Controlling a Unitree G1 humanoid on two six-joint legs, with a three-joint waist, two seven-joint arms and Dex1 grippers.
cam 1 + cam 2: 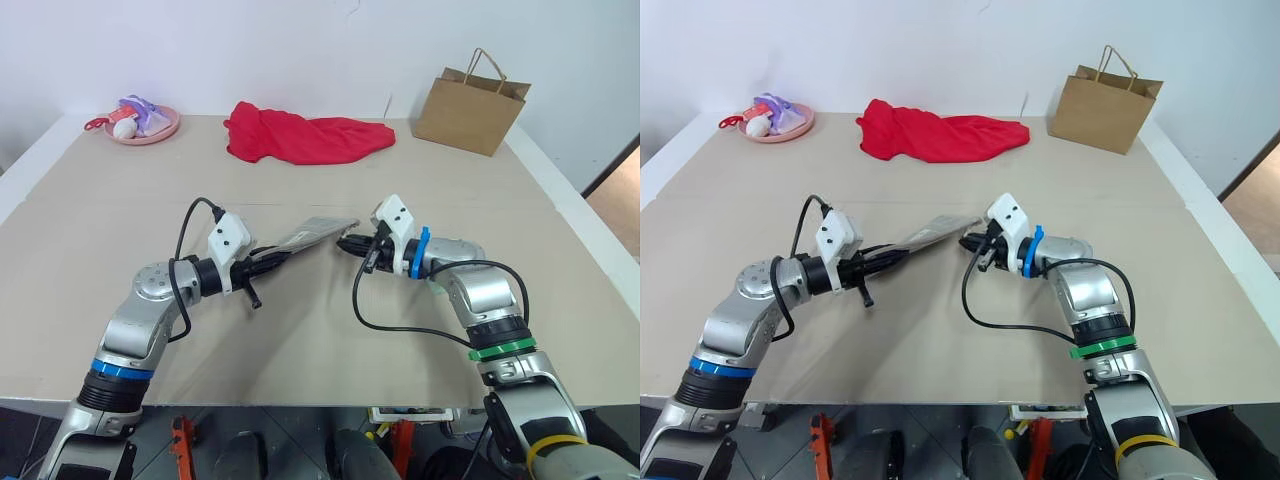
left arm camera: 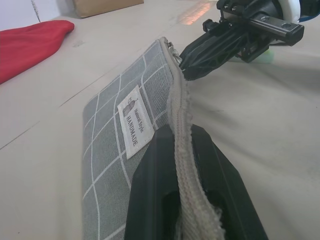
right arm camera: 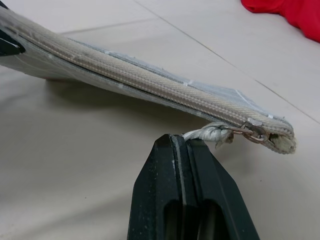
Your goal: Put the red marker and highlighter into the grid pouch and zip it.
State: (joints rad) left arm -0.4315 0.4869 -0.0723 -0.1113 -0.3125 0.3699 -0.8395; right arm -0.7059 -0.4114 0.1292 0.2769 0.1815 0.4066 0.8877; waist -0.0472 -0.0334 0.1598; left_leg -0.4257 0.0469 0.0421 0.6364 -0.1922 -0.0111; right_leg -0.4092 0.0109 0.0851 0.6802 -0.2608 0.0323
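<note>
Above the bench (image 1: 300, 330), the left gripper (image 2: 182, 165) clamps the zipper edge of the grid pouch (image 1: 315, 233), held off the surface, while the right gripper (image 3: 186, 145) pinches the cord on its zipper pull (image 3: 252, 131).

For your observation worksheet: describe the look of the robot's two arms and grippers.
Both arms are silver metal with black cables looping outside. The left arm has a blue ring; the right arm has a green ring, a yellow band and a blue disc. Left gripper and right gripper have black fingers below white boxes.
</note>
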